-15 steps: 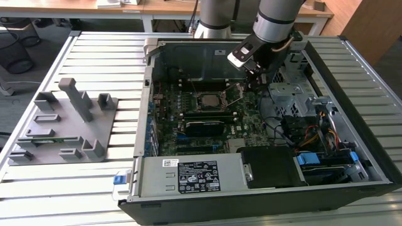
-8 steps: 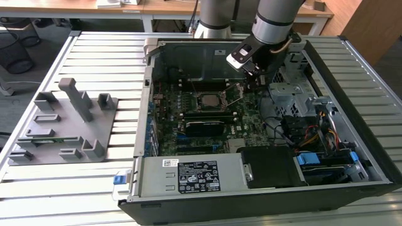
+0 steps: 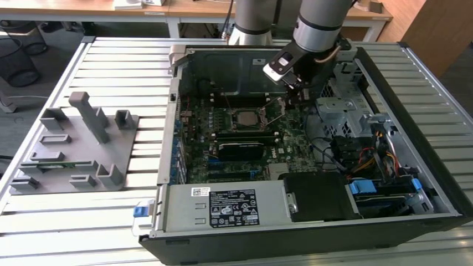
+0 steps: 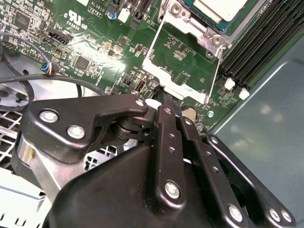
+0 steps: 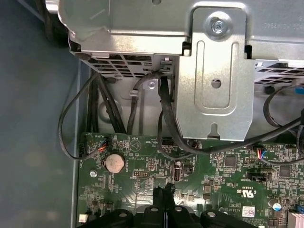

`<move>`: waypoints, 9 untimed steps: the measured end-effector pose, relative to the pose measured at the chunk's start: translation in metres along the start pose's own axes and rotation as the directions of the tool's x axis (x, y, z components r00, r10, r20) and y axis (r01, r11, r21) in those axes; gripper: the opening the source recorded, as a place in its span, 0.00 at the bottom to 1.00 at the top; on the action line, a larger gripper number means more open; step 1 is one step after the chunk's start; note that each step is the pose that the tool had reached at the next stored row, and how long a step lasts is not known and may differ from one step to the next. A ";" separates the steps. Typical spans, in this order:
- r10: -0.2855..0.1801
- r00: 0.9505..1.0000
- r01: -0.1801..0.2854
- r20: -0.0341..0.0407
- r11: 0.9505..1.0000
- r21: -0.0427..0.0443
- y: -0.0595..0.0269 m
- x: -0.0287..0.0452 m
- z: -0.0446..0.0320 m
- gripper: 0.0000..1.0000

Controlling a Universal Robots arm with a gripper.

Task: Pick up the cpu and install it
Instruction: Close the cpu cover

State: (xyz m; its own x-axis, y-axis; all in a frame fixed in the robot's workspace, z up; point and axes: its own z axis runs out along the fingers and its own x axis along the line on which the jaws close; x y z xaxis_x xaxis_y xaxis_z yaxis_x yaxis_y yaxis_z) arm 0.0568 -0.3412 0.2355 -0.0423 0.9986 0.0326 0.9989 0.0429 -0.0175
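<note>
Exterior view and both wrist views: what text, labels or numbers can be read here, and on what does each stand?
Big white sticker on the grey metal box: print too small to read.
Small white label beside it: too small.
White lettering on the motherboard, second wrist view: too blurred to quote.
White board sticker, first wrist view: too small.

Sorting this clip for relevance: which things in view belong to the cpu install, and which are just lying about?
Job: cpu, already seated; open load plate; gripper, shut, at the plate's edge.
Lying about: grey fixture tray; coin cell; metal bracket; black cables.
</note>
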 end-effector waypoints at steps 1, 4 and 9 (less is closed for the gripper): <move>0.000 1.000 0.000 -0.001 1.000 0.000 -0.0004 0.0000 0.0000 0.11; 0.000 1.000 0.000 -0.002 1.000 0.000 -0.0012 0.0002 -0.0004 0.11; 0.000 1.000 0.000 -0.002 1.000 0.000 -0.0040 0.0009 -0.0020 0.11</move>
State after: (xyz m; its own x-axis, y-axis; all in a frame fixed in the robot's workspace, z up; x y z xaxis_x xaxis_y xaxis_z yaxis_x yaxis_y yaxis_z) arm 0.0528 -0.3406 0.2376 -0.0423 0.9985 0.0342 0.9989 0.0429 -0.0175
